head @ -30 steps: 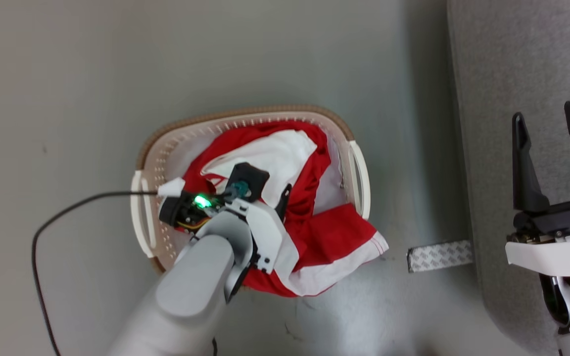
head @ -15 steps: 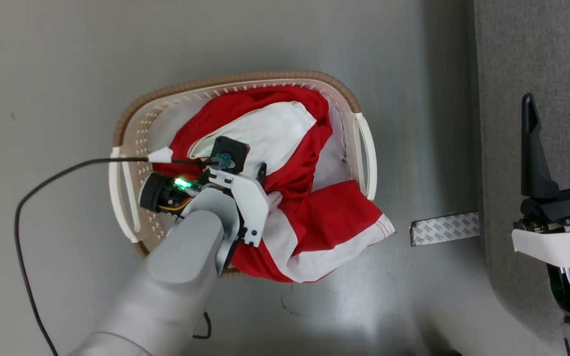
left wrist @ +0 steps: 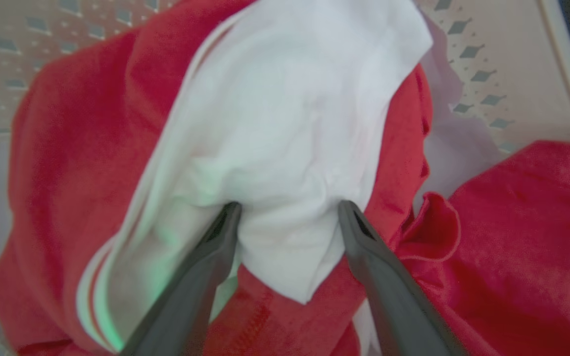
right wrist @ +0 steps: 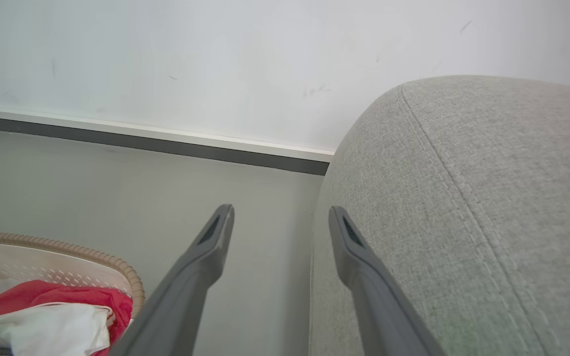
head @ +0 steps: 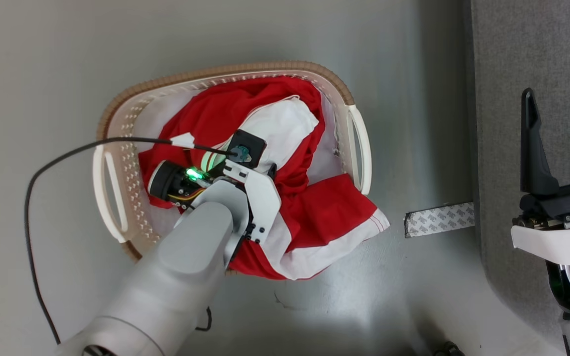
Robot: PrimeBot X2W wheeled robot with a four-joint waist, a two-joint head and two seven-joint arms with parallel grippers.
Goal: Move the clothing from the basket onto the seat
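No clothing (head: 324, 212) is lying on the seat (head: 527, 39) yet; the left gripper (left wrist: 287, 212), jaws wide, is straddling it in the basket (head: 215, 74), the right gripper (head: 556, 86) hanging open, empty.

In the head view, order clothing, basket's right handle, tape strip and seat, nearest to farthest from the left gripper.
1. clothing, at the left gripper
2. basket handle, right of it
3. tape strip, farther right
4. seat, far right

My left hand (left wrist: 289, 205) sits in the basket (head: 215, 76), a fold of clothing (head: 324, 217) between its fingers (left wrist: 201, 277). My right hand (head: 556, 86) hangs at the edge of the seat (head: 522, 49), right of the basket.
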